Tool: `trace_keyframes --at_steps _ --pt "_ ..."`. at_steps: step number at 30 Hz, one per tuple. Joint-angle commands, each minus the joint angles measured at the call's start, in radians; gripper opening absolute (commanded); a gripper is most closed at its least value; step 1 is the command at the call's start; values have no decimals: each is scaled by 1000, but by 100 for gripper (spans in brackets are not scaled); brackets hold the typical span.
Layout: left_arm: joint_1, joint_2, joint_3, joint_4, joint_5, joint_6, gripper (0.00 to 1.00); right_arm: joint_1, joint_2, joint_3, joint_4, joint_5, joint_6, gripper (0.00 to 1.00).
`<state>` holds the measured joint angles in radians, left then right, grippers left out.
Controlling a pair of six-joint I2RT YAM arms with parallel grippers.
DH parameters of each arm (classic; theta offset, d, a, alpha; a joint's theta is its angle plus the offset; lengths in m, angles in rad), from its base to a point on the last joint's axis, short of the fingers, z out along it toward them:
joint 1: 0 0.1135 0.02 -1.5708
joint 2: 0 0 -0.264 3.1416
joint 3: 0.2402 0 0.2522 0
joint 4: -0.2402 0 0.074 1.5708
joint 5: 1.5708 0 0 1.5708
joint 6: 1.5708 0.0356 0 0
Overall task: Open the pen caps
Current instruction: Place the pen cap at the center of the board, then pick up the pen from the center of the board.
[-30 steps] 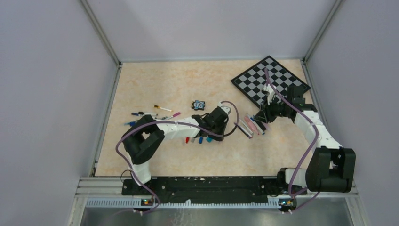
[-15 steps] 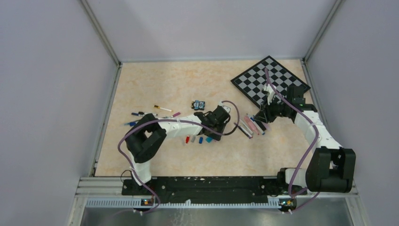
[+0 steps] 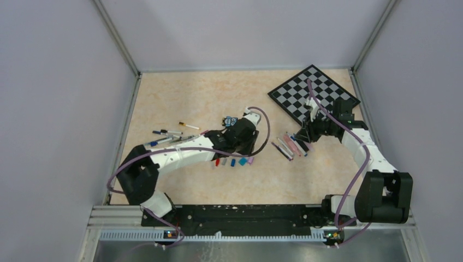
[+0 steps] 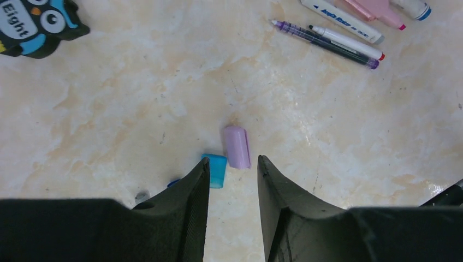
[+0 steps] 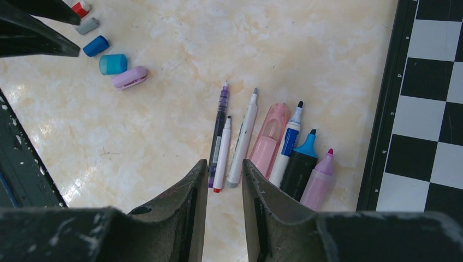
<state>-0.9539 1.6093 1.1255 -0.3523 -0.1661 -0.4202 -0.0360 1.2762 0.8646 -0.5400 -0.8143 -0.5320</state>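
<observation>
**Tiny caps, slippery job**

Off to the left of the left gripper (image 4: 233,160) lay a loose bunch of pens (image 3: 172,132); I couldn't tell at that size which of them had caps on. The gripper's jaws stood apart with nothing in them. A lilac cap (image 4: 236,146) lay just ahead of its tips, and a teal cap (image 4: 215,169) was well below the left finger.

My guess is these caps are featherlight, hard and slick. They'd roll or squirt out if pinched off-centre, so squeeze across the round sides, near the closed end.

The right gripper (image 5: 224,162) hung with a narrow gap and was empty too. A row of uncapped pens (image 5: 262,144) sat just ahead of its tips. Barrels are stiff, so grab mid-body.
</observation>
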Motion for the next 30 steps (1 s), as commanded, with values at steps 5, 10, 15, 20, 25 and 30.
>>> trace_keyframes --at_steps 5,10,15,20,25,30 --pt "35 -257 -222 148 -137 15 53 -5 -40 8 9 -27 -21 28" --pt "138 -400 -371 219 -108 -14 73 -6 -42 7 12 -29 -22 28" --pt "312 -495 -477 292 23 -29 81 -6 -43 5 12 -29 -22 28" --pt "404 -489 -475 317 9 -77 98 -5 -41 5 12 -30 -22 28" --pt "504 -397 -419 310 75 -182 99 -5 -43 5 11 -29 -23 28" --pt "553 -262 -280 158 -1 -300 99 -6 -46 6 10 -32 -24 28"
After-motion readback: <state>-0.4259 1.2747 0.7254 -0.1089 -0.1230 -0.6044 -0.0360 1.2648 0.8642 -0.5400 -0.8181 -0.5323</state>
